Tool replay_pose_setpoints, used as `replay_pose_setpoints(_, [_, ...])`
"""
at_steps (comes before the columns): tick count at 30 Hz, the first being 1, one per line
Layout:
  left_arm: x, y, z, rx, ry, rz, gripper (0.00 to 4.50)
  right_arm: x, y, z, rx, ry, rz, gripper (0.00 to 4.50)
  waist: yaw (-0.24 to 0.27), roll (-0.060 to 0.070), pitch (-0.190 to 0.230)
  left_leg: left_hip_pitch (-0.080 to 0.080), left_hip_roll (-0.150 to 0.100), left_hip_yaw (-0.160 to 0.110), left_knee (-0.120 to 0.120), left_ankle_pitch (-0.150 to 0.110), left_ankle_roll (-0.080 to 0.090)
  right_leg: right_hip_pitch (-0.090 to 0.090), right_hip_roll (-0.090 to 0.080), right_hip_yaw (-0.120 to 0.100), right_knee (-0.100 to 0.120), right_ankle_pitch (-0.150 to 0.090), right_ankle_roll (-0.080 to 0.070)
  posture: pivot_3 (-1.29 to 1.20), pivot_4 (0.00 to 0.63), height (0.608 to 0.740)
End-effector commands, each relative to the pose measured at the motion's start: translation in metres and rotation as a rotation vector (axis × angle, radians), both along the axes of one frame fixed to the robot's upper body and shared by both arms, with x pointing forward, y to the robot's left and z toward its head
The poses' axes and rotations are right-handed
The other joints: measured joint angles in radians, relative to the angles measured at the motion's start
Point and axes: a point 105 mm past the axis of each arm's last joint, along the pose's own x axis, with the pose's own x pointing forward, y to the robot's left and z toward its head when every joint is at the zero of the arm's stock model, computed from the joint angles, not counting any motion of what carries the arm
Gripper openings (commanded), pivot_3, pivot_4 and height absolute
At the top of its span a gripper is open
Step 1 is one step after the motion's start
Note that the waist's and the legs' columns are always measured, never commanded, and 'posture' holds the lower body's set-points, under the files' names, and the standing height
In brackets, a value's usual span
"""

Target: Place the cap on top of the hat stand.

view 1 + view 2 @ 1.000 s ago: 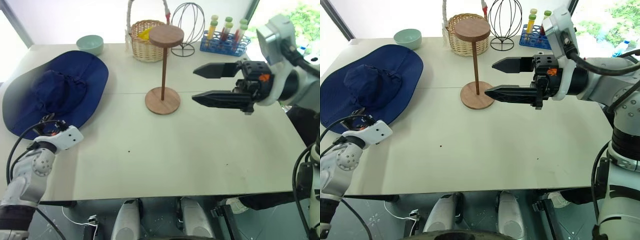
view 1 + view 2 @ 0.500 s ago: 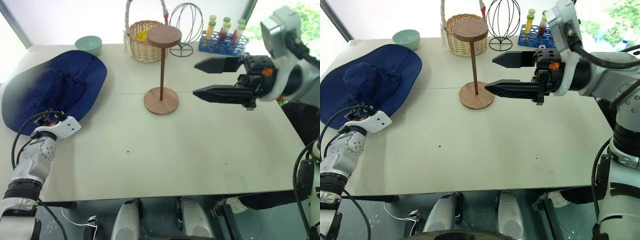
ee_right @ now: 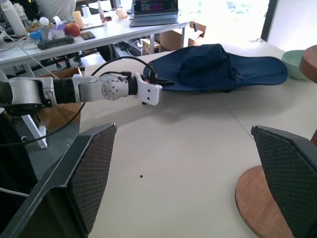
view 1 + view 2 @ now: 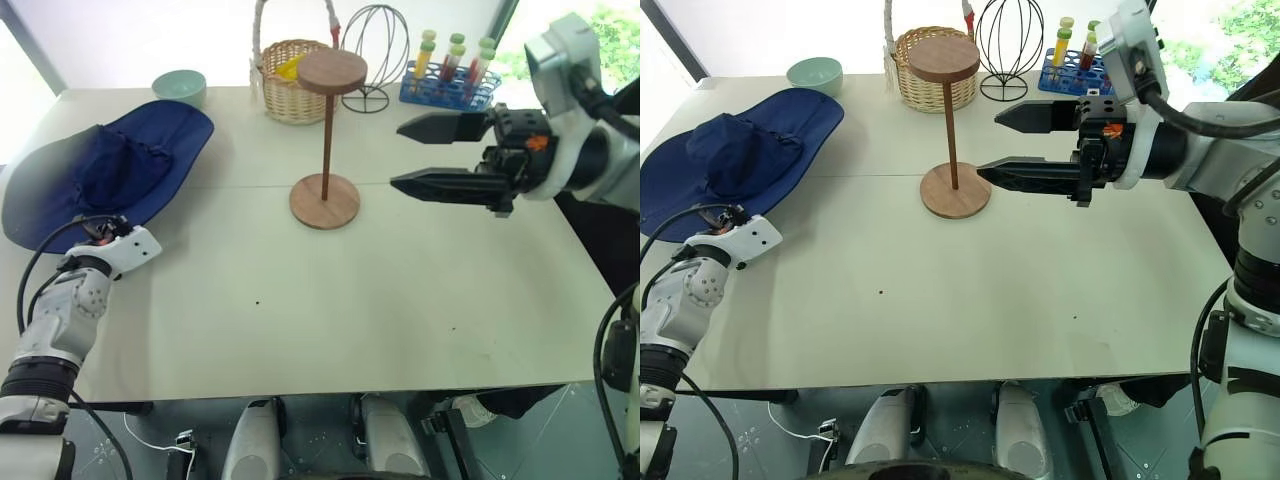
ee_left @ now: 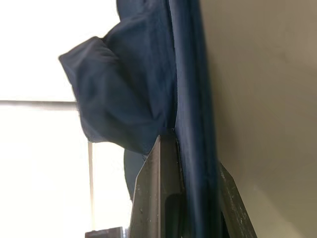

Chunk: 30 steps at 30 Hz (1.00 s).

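Observation:
The navy blue cap [image 4: 110,170] lies at the table's left, crown up. My left gripper [image 4: 100,232] is at its near brim edge. In the left wrist view both fingers [image 5: 157,198] are shut on the brim [image 5: 193,99], which runs on edge between them. The brown wooden hat stand [image 4: 326,140] stands upright at the table's middle, its disc top [image 4: 332,72] bare. My right gripper [image 4: 400,157] hovers open just right of the stand, pointing left at it. The right wrist view shows the cap [image 3: 213,64] and the stand's base [image 3: 257,198].
Along the table's back edge are a teal bowl [image 4: 180,85], a wicker basket [image 4: 290,80], a dark wire dome stand [image 4: 375,50] and a blue rack of test tubes [image 4: 445,85]. Bare tabletop [image 4: 330,300] stretches in front of the stand.
My left gripper has closed on the cap's near brim and risen a little, lifting that edge. The right gripper has stayed open and nearly still.

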Motion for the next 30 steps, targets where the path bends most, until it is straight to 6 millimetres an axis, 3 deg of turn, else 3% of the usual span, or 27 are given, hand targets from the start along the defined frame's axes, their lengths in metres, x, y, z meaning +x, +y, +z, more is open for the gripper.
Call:
replay_pose_setpoints(1, [-0.005,-0.002,0.072,0.024,-0.226,-0.027,0.09,-0.003,-0.012,0.016,-0.021,-0.095,-0.034,4.5,0.001,-0.001,0.0,-0.002,0.0,0.0,0.001,0.0,0.0,-0.002,0.0,0.0,0.0,0.0,0.0,0.0,0.15,0.74])
replay_pose_setpoints(7, [-0.016,-0.022,0.146,0.116,-0.406,-0.115,0.09,0.0,-0.033,0.033,-0.026,-0.157,-0.1,4.5,0.0,-0.001,0.0,-0.005,0.0,0.0,0.001,0.0,0.0,-0.004,0.0,0.0,0.0,0.001,0.001,0.0,0.15,0.74])
replay_pose_setpoints(13, [-0.03,-0.027,0.214,0.196,-0.549,-0.126,0.09,0.002,-0.047,0.044,-0.036,-0.218,-0.154,4.5,-0.003,0.0,0.001,-0.005,0.0,0.001,0.001,0.0,0.0,-0.004,0.0,0.0,0.0,0.002,0.003,0.0,0.15,0.74])
replay_pose_setpoints(16, [-0.026,-0.031,0.238,0.181,-0.594,-0.135,0.09,0.003,-0.049,0.048,-0.031,-0.232,-0.164,4.5,-0.001,-0.001,0.001,-0.005,0.0,0.001,0.001,0.0,0.0,-0.004,0.001,0.0,0.001,0.002,0.004,0.0,0.15,0.74])
replay_pose_setpoints(19, [-0.013,-0.048,0.267,0.183,-0.659,-0.19,0.09,0.003,-0.047,0.051,-0.021,-0.244,-0.153,4.5,0.006,-0.001,0.001,-0.005,0.0,0.001,0.003,0.0,0.0,-0.004,0.001,0.0,0.001,0.002,0.004,0.0,0.15,0.74])
replay_pose_setpoints(24, [0.011,-0.074,0.298,0.205,-0.698,-0.253,0.09,0.004,-0.047,0.055,0.001,-0.265,-0.165,4.5,0.02,-0.001,0.001,-0.006,-0.001,0.001,0.006,0.001,0.0,-0.003,0.001,0.0,0.002,0.003,0.007,0.0,0.15,0.74])
replay_pose_setpoints(30, [0.031,-0.092,0.32,0.198,-0.722,-0.278,0.09,-0.002,-0.049,0.063,0.027,-0.283,-0.174,4.5,0.023,-0.002,0.001,-0.009,-0.001,0.001,0.008,0.001,0.0,-0.005,0.001,0.0,0.002,0.003,0.009,0.0,0.15,0.74])
